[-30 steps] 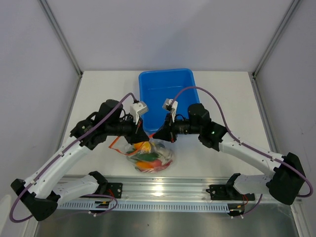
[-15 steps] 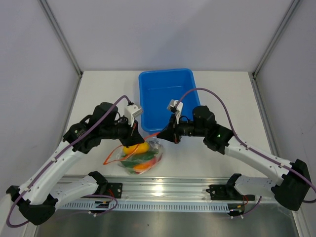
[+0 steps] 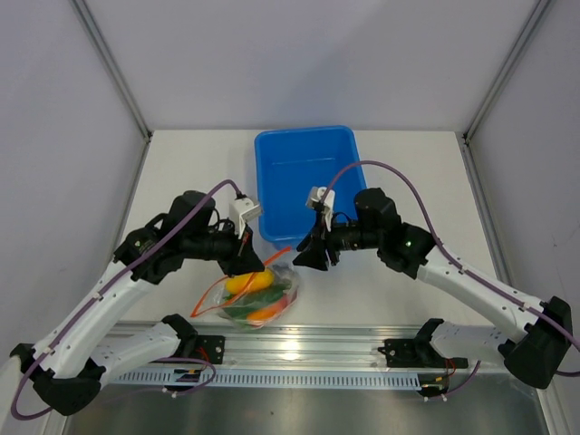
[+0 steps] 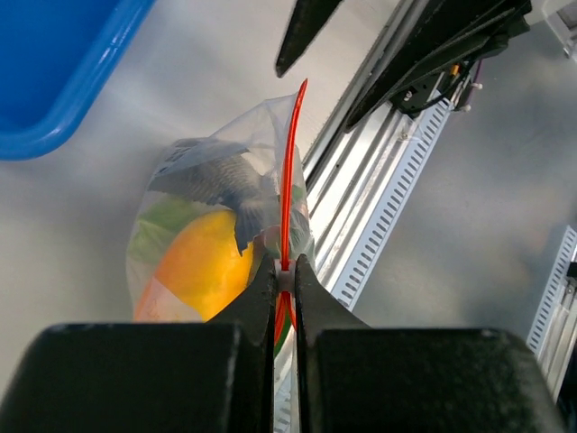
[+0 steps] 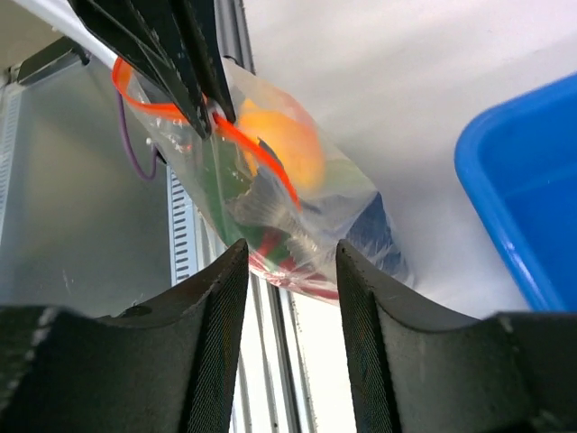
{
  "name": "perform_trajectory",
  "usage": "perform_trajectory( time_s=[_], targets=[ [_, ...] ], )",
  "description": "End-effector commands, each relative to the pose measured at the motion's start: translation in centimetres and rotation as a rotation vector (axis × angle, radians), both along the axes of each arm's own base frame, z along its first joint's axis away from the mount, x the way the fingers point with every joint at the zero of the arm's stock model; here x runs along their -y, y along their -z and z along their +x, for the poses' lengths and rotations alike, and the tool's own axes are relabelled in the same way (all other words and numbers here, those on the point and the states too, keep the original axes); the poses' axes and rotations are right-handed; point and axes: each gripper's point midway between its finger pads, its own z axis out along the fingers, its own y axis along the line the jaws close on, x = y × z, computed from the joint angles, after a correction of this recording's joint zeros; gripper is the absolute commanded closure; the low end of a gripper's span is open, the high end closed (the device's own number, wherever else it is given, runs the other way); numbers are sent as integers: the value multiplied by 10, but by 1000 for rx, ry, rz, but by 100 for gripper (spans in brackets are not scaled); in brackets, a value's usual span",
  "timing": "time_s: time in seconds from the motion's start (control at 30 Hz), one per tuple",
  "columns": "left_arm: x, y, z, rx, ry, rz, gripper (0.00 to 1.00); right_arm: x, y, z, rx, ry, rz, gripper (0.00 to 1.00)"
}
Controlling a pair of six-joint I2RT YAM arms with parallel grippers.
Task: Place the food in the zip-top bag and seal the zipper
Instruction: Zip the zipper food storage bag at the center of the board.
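Note:
The clear zip-top bag [image 3: 258, 294] hangs from my left gripper near the table's front edge, holding toy food: an orange-yellow pepper [image 3: 246, 282], a grey fish [image 4: 216, 180], green and red pieces. My left gripper [image 3: 246, 260] is shut on the bag's red-orange zipper [image 4: 287, 180], partway along the strip. The zipper also shows in the right wrist view [image 5: 252, 149]. My right gripper [image 3: 304, 256] is open and empty, just right of the bag's mouth, with its fingers apart from the plastic. The bag fills the middle of the right wrist view [image 5: 288, 207].
The blue tub [image 3: 305, 177] stands behind the bag, its corner showing in the left wrist view [image 4: 54, 81] and right wrist view [image 5: 523, 180]. The metal rail [image 3: 290, 349] runs along the table's front edge, close under the bag.
My left gripper has moved a little left, and the bag has shifted left with it. My right gripper has let go of the zipper's end and opened.

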Motion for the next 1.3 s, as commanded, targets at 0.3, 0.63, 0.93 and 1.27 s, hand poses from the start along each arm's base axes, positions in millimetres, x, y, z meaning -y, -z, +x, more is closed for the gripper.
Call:
perform_trajectory(
  time_s=[0.3,0.63,0.93,1.27],
  targets=[
    [16,-25,-9,40,81,-141,99,-35,-11,3,20,-224,0,48],
    [18,-24,-8,33,90,-138,97,-48,-15,-19,-58,-389,24,56],
    [19,-24,-7,33,90,-136,97,-52,-15,-27,-87,-449,11,74],
    [19,-27,-6,38,92,-136,96,-55,-6,-21,-117,-430,-22,99]
  ],
)
